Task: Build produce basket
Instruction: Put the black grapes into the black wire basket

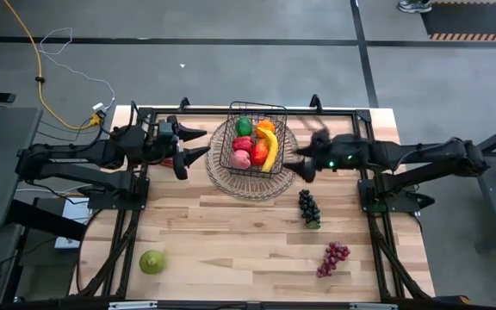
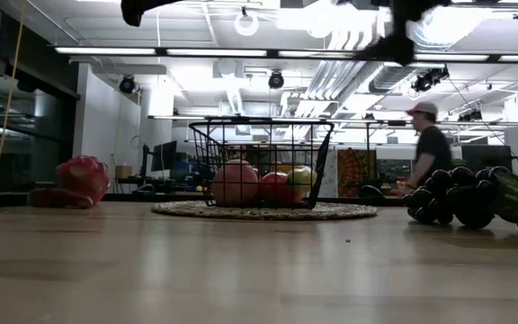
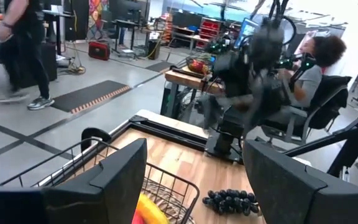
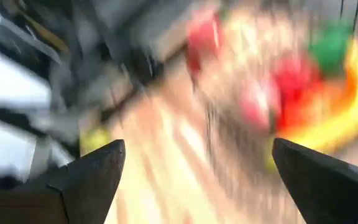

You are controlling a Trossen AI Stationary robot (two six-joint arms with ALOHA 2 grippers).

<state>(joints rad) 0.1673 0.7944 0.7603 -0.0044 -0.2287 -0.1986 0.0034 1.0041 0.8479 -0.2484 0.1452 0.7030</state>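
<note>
Dark wire forms the basket [image 1: 257, 138], which sits on a round woven tray [image 1: 222, 176] at the far middle of the wooden tabletop [image 1: 231, 232], holding a banana [image 1: 270, 148] and other fruit. The left pincer [image 1: 195, 145] and right pincer [image 1: 300, 164] flank it, both open and empty. A dark grape bunch [image 1: 308, 207], purple grapes [image 1: 333, 257] and a green fruit [image 1: 151, 262] lie outside.

Bright ceiling strip lights [image 2: 268, 52] glare overhead, while the right wrist view is motion-smeared.
</note>
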